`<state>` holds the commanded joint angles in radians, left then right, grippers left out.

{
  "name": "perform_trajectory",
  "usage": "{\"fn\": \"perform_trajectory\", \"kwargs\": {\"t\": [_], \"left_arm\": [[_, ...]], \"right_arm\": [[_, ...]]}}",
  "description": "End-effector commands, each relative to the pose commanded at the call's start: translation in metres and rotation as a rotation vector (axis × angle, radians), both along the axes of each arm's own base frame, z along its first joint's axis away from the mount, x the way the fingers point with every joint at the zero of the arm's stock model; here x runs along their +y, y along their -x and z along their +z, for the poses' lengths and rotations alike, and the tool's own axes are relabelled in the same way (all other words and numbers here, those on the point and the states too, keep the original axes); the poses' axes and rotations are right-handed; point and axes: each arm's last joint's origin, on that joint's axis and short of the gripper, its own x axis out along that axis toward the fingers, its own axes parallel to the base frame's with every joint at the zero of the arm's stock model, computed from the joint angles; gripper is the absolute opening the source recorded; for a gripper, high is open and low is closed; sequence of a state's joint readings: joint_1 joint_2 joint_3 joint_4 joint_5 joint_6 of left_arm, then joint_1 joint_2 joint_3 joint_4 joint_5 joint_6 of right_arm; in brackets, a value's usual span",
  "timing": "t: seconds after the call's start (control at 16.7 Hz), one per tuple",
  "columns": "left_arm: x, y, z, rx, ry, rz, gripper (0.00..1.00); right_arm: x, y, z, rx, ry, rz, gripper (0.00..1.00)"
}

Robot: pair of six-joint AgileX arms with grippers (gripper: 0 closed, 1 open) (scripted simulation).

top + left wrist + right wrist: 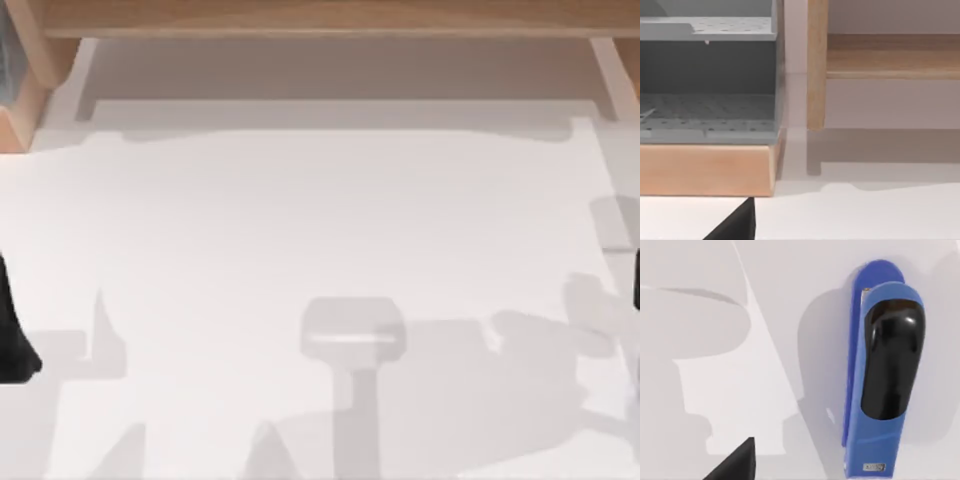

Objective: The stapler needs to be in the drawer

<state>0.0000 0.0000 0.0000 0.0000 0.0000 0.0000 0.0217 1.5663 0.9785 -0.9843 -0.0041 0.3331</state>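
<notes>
The counter (330, 230) is flat and white, with soft grey shadows lying across it. Along its far edge runs a pale wooden frame (320, 15), and in the left wrist view a grey shelf unit (710, 75) sits on a wooden base (705, 170).

The stapler (885, 375) is in the right wrist view. It lies flat on the counter, right under the right arm's camera, so it is close below the right end effector. It is blue with a shiny black pad on top.

I cannot tell if the right end effector is open or closed. A dark bit of it pokes into the corner of its own view, and it does not touch the stapler, so it holds nothing. The left arm sits parked at the left edge of the counter, facing the shelf unit, and I cannot tell how its end effector stands either.

I think the stapler will feel hard and a bit heavy. The shiny black top looks slippery. The best place to grab looks like the 2 long blue sides, near the middle, so it will not tip. Squeezing from top and bottom might press it shut.

No open drawer can be made out, so that part is not done yet.
</notes>
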Motion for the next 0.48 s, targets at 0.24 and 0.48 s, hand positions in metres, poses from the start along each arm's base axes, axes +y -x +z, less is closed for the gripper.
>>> {"fn": "perform_trajectory", "kwargs": {"t": [0.24, 0.48], "left_arm": [[0.0, 0.0, 0.0, 0.0, 0.0, 0.0, 1.0], [0.0, 0.0, 0.0, 0.0, 0.0, 0.0, 1.0]], "right_arm": [[0.001, -0.002, -0.027, -0.003, 0.001, 0.002, 1.0], [0.001, 0.0, -0.058, -0.003, 0.001, 0.001, 1.0]]}}
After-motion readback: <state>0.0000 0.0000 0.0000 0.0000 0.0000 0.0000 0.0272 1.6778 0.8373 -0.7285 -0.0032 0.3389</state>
